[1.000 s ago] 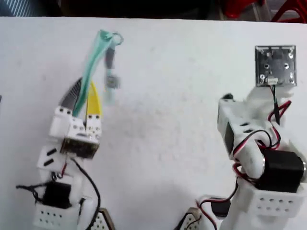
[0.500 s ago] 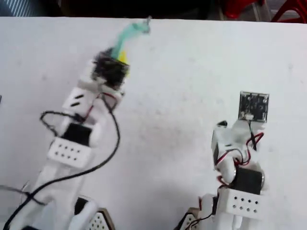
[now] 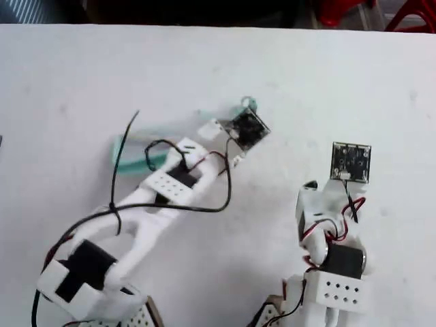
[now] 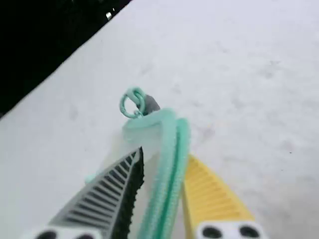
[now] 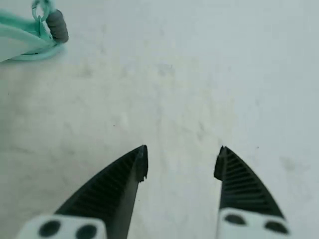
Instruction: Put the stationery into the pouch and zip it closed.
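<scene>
Asker: Whereabouts of the teal pouch (image 3: 128, 154), please?

Watcher: Near the middle of the white table (image 3: 68, 75), lengthwise across it. The left arm (image 3: 170, 180) stretches slantwise over it and covers most of it in the high view. One end shows beside the arm. I cannot tell whether the pouch rests fully on the table or is raised a little.

Asker: And the left gripper (image 4: 164, 159)?

Watcher: It is pinching the pouch along its zip edge. The ribbed black finger (image 4: 112, 186) presses on one side and the yellow finger (image 4: 209, 196) on the other, with the teal zip teeth running up between them.

Asker: Anything at the pouch's end?

Watcher: A small teal ring (image 4: 132, 103) hangs there, with a grey pull tab (image 4: 150, 104) just beside it. From above, the ring peeks out past the left arm's wrist camera.

Asker: Is the zip shut?

Watcher: I cannot tell from these views.

Asker: What about the right gripper (image 5: 182, 149)?

Watcher: Its two black fingers are spread wide with bare table between them. The ring end of the pouch lies apart from the fingertips, off to one side. In the high view the right arm (image 3: 334, 231) stands at the table's right, clear of the pouch and the other arm.
</scene>
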{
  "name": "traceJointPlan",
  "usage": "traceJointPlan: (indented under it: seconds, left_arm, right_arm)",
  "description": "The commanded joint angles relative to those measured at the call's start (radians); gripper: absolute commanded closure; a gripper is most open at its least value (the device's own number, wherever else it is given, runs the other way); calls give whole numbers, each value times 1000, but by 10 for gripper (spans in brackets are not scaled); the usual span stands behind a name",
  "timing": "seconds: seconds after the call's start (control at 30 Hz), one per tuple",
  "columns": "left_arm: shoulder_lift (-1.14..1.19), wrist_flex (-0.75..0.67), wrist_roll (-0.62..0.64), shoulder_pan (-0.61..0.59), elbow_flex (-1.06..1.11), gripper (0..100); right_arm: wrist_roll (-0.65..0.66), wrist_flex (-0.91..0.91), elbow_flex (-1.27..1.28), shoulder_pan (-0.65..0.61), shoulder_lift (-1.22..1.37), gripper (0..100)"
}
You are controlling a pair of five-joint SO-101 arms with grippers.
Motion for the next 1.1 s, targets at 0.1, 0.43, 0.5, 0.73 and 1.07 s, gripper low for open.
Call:
traceJointPlan:
  seconds: [0.1, 0.43, 0.5, 0.73, 1.07]
  left_arm:
    - [-51, 605, 252, 25, -259, 736]
    - [-91, 1083, -5, 61, -514, 605]
    - [-139, 1145, 43, 16, -585, 604]
    - [-446, 1333, 149, -170, -835, 604]
    - [-762, 1435, 178, -555, -879, 666]
  right_arm:
    - [-2, -21, -3, 15, -12, 791]
    - [-2, -15, -3, 42, -12, 792]
    - [0, -18, -3, 64, -12, 792]
    - [0, -18, -38, 4, -12, 791]
    - [112, 216, -350, -188, -10, 793]
